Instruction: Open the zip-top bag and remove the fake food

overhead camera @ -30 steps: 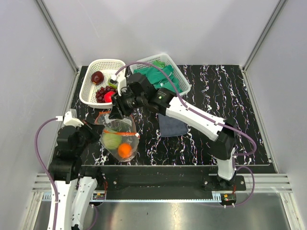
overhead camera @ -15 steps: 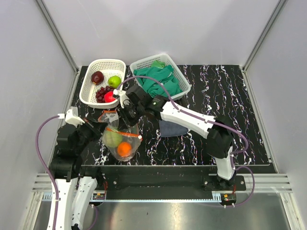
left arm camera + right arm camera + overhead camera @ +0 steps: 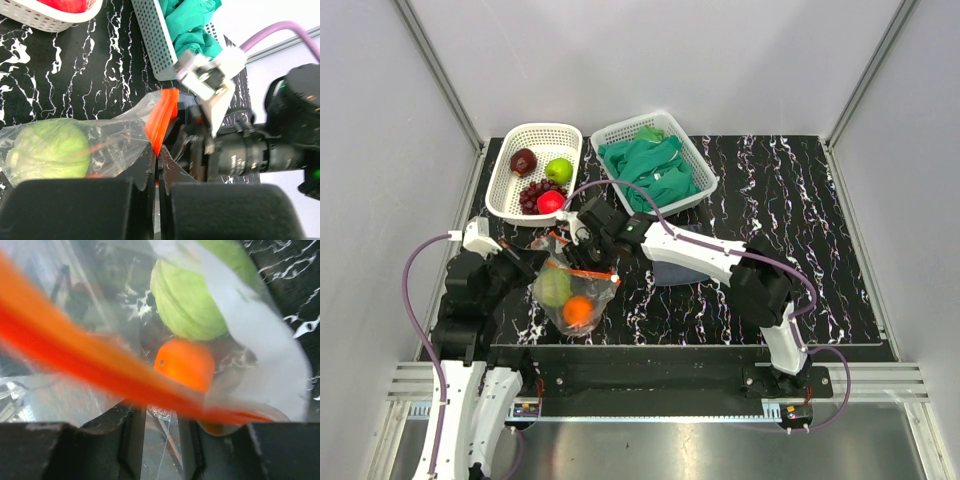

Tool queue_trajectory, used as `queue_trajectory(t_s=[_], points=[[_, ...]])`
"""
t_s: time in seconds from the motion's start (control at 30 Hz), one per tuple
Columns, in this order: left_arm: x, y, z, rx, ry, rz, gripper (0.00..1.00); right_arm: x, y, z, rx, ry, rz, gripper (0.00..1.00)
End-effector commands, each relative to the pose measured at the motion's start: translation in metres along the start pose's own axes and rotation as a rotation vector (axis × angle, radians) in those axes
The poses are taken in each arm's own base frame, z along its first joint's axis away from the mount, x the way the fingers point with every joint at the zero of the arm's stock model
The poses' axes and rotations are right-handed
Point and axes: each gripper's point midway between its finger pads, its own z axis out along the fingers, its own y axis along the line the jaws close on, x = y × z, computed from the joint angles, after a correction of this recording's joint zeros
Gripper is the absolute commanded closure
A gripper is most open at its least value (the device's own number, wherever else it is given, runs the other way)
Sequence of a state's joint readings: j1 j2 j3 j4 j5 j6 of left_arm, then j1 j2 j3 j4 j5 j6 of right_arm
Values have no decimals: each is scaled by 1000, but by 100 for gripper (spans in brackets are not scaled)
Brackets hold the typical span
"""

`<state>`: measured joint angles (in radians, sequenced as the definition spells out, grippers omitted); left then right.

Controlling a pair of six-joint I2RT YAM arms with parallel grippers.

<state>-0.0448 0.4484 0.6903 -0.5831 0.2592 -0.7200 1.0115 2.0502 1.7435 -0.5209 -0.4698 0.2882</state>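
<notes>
The clear zip-top bag (image 3: 572,298) lies at the near left and holds a pale green cabbage (image 3: 554,289) and an orange (image 3: 578,312). My left gripper (image 3: 158,152) is shut on the bag's orange-red zip strip (image 3: 162,117) and holds the mouth up. My right gripper (image 3: 590,257) is open at the bag's mouth. In the right wrist view its fingers (image 3: 131,432) stand apart just behind the blurred strip (image 3: 90,360), with bag film between them, and the cabbage (image 3: 192,300) and orange (image 3: 185,365) lie beyond.
A white basket (image 3: 510,170) at the back left holds a dark red apple (image 3: 523,160), a green apple (image 3: 559,170), grapes (image 3: 532,192) and a red tomato (image 3: 551,201). A second basket (image 3: 702,185) holds green cloths. A dark cloth (image 3: 678,268) lies under the right arm.
My right gripper has moved from beside the fruit basket toward the front and down to the bag's mouth, which uncovers the green apple. My left gripper still holds the strip.
</notes>
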Motion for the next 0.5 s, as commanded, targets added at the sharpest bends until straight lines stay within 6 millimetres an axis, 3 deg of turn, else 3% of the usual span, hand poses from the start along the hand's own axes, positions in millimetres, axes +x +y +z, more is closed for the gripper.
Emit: queue_trajectory(t_s=[0.0, 0.2, 0.47], points=[[-4, -10, 1, 66, -27, 11, 100, 15, 3, 16, -13, 41, 1, 60], [17, 5, 4, 51, 10, -39, 100, 30, -2, 28, -5, 77, 15, 47], [24, 11, -3, 39, 1, -47, 100, 46, 2, 48, -19, 106, 39, 29]])
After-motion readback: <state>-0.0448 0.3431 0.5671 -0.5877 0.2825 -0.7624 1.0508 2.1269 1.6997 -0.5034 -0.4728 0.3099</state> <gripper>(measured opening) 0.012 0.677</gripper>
